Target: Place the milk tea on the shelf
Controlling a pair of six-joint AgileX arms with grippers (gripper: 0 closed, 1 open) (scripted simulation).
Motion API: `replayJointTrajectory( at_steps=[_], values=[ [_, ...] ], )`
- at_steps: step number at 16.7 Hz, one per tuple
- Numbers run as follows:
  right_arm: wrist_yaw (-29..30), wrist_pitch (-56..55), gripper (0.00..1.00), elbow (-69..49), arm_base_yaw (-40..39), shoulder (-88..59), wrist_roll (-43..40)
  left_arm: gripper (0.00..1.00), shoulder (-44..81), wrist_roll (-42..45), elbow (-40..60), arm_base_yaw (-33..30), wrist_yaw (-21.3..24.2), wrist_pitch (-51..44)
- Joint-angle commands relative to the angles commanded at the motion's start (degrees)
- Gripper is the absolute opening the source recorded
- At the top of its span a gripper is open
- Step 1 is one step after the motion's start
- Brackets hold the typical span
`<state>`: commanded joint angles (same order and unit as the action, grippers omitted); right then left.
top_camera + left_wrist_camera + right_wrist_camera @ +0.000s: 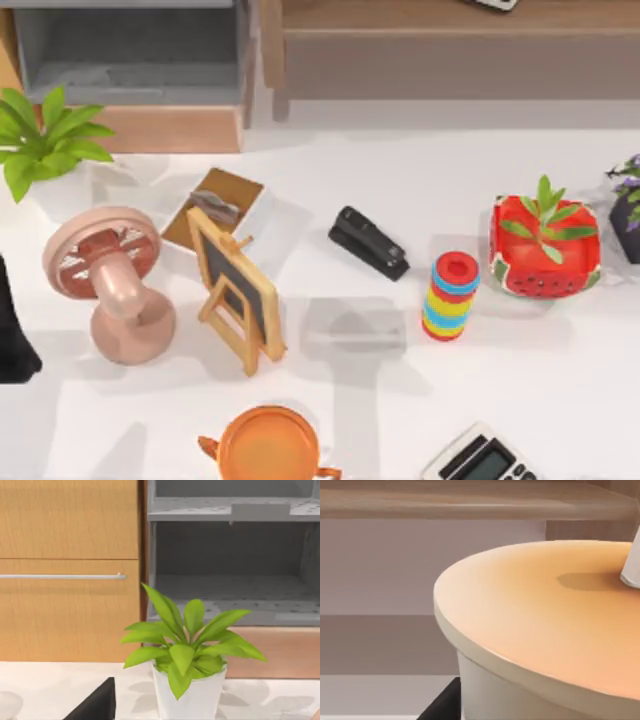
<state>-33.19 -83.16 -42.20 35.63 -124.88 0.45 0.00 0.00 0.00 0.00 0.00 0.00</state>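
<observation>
1. Milk tea: cup with an orange lid and pale wall, close before the right wrist camera; likely light, smooth, crushable. Take hold at mid-wall.
2. Straw: apparently a white stub through the lid.
3. Right gripper: whether it holds the cup, cannot tell.
4. Shelf: wooden, behind the bench.
5. Left arm: parked at the left edge, near the potted plant.

No text, label, brand, number or sign can be read on anything here. The calculator, near the stack of coloured rings, has a blank display, and its keys are too small to read.
</observation>
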Motion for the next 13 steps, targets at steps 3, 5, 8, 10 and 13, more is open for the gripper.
replayJointTrajectory(
  at_steps=[3, 5, 8, 10, 13],
  values=[
    [-0.03, 1.13, 0.00, 0.07, 0.01, 1.29, 0.00, 1.00, 0.00, 0.00, 0.00, 0.00, 0.00, 0.00],
    [-0.03, 1.13, 0.00, 0.07, 0.01, 1.29, 0.00, 1.00, 0.00, 0.00, 0.00, 0.00, 0.00, 0.00],
    [0.20, 0.62, 0.00, -0.51, 0.04, 1.61, -0.13, 1.00, 0.00, 0.00, 0.00, 0.00, 0.00, 0.00],
    [1.33, -0.01, 0.00, -1.94, 0.09, 3.58, -1.11, 1.00, 0.00, 0.00, 0.00, 0.00, 0.00, 0.00],
    [4.13, 0.73, 0.00, -4.34, -0.18, 7.15, -3.24, 1.00, 0.00, 0.00, 0.00, 0.00, 0.00, 0.00]
  ],
)
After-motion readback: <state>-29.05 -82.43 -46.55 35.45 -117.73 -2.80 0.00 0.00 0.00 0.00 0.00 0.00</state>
